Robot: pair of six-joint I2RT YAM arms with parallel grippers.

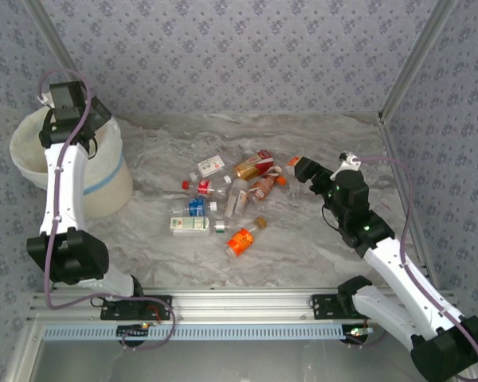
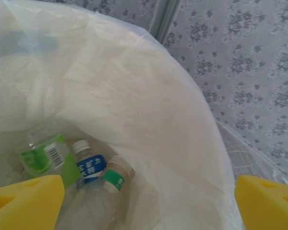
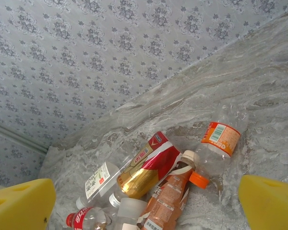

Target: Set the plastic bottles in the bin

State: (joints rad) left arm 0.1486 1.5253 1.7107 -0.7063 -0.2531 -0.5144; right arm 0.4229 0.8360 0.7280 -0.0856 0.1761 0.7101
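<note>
Several plastic bottles [image 1: 227, 195] lie in a loose pile at the middle of the marble table. The bin [image 1: 107, 187], cream-white with a bag liner, stands at the far left. My left gripper [image 1: 72, 118] hangs over its mouth. From the left wrist, the gripper [image 2: 146, 206] is open and holds nothing, and below it a blue-labelled bottle [image 2: 89, 165] and a green-labelled bottle [image 2: 113, 178] lie inside the bag [image 2: 134, 96]. My right gripper [image 1: 303, 173] hovers open at the pile's right edge. Between its fingers [image 3: 144, 206] show a red-and-gold bottle [image 3: 151, 163] and a brown bottle [image 3: 170, 196].
An orange-labelled bottle [image 1: 240, 240] and a white-green-labelled bottle [image 1: 190, 225] lie nearest the arms. Patterned walls and metal corner posts [image 1: 406, 72] close in the table at the back and on both sides. A metal rail [image 1: 239, 306] runs along the front edge. Bare marble [image 1: 303, 255] lies right of the pile.
</note>
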